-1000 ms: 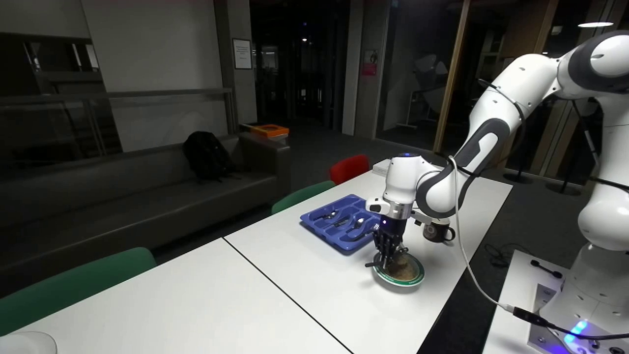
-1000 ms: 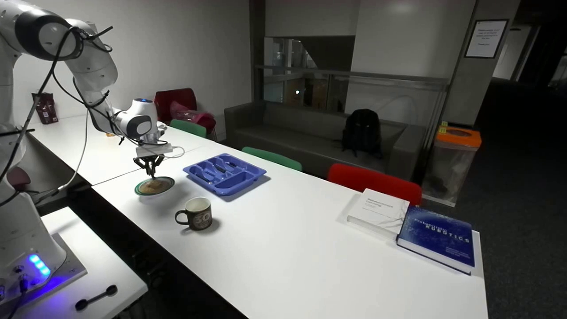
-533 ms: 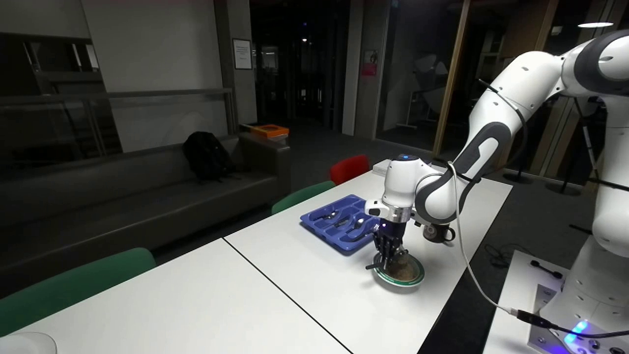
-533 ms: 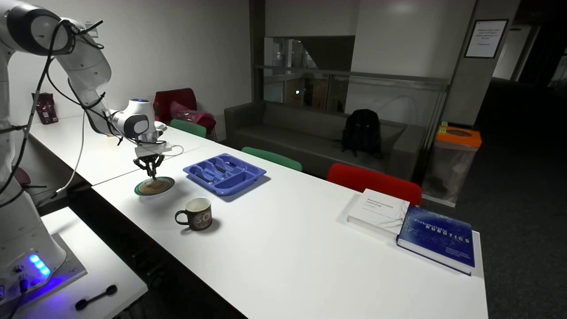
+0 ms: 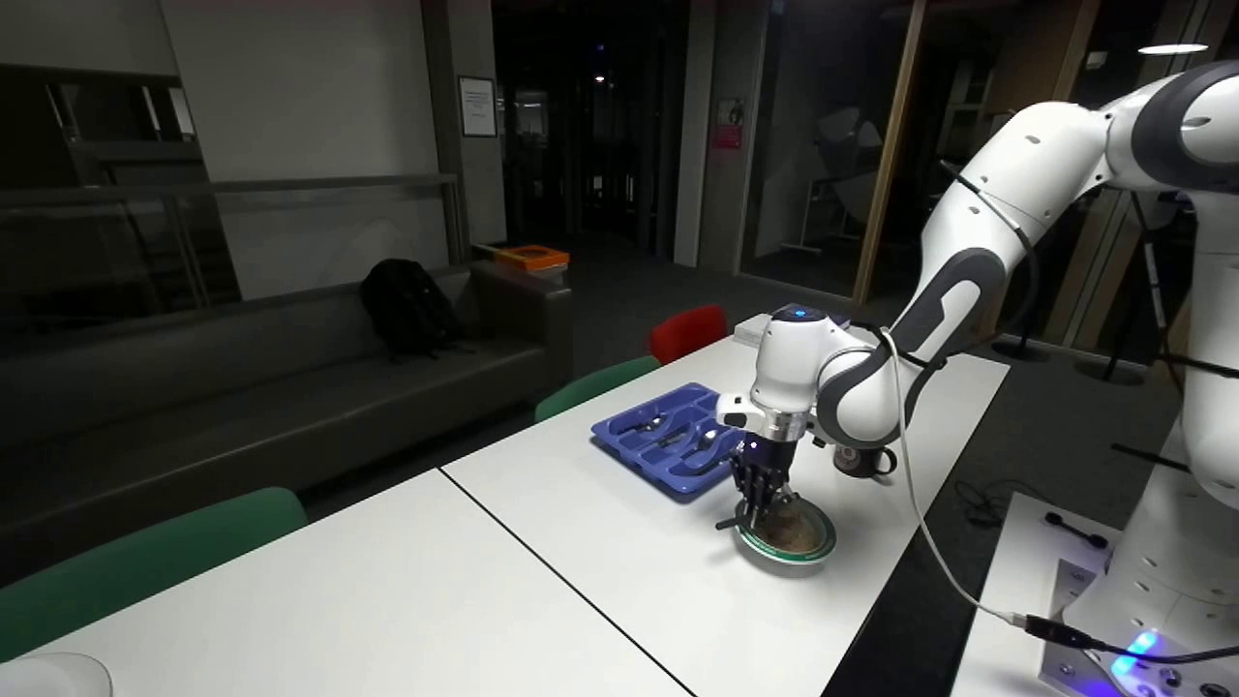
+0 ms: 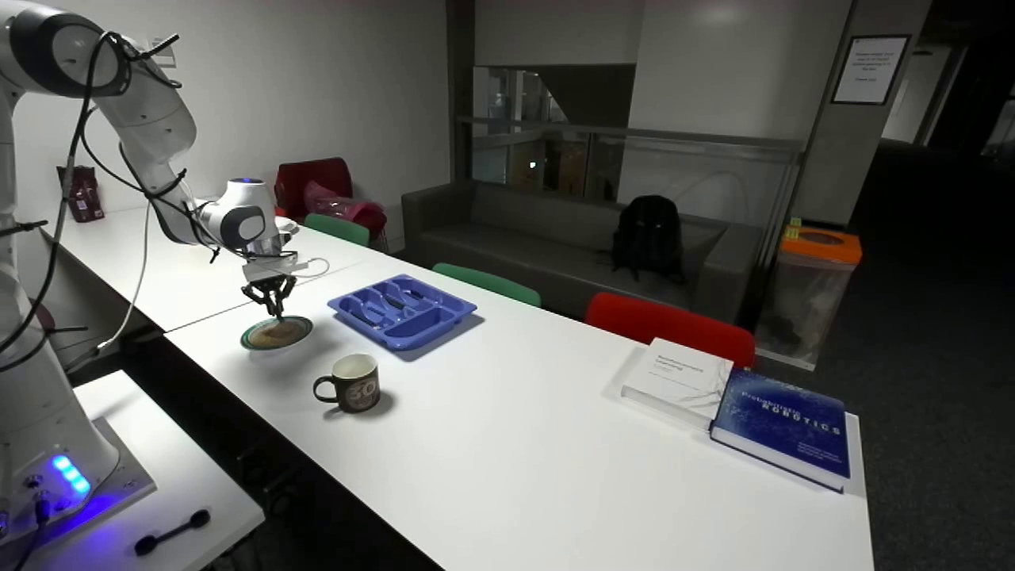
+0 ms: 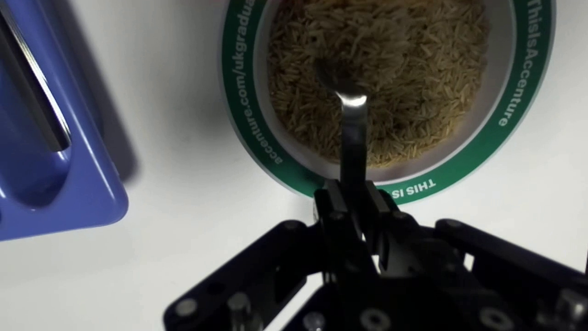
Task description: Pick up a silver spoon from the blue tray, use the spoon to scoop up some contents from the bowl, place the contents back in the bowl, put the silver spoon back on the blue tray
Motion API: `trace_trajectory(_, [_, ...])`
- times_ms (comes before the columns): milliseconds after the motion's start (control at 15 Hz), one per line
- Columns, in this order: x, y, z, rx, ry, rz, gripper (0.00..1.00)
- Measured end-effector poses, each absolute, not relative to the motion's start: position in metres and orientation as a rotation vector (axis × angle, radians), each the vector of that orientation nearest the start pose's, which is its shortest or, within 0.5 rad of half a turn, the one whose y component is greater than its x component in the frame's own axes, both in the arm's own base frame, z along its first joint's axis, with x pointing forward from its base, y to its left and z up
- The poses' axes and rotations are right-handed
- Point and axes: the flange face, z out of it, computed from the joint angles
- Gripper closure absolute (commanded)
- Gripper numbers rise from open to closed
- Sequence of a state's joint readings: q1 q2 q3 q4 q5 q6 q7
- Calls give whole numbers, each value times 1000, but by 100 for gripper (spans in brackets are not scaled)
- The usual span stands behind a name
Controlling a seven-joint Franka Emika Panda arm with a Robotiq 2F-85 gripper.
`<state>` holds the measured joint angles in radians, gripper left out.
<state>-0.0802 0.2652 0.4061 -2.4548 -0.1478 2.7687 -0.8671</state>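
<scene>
The long white table [image 6: 595, 444] gives everything one flat base within reach. Over it arches the glossy white robot arm [image 5: 958, 230] with dark joint bands, its wrist nearly upright, presumably to keep the tool below steady. The blue rectangular plastic tray [image 6: 432, 323] with divided compartments lies close to the working spot, likely so that the final return is short. Beside it, not touching, stands the small round shallow bowl [image 7: 250, 119] with a green lettered rim. Above that rim hangs the black jointed gripper [image 7: 353, 193], its jaws pinching the handle of the slim metallic silver spoon [image 7: 353, 131]; held there, the far end stays free to dig into the tan, loose, rice-like contents [image 7: 427, 105]. That end lies within the bowl, partly hidden among grains, so its load cannot be told.

Compared with a second ago, the upper part of the robot arm sits closer to the left border of an exterior view; tray and bowl keep their places. The gripper's pinch is unchanged. The lump of contents beside it looks less distinct, perhaps from tipping or lowering.
</scene>
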Motion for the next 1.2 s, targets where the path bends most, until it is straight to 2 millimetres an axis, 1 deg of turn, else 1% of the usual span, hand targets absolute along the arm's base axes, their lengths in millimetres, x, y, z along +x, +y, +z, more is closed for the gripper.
trace_trajectory(667, [462, 174, 211, -2471, -1926, -166, 97])
trace_trajectory(1200, [465, 178, 231, -2480, -1952, -218, 97])
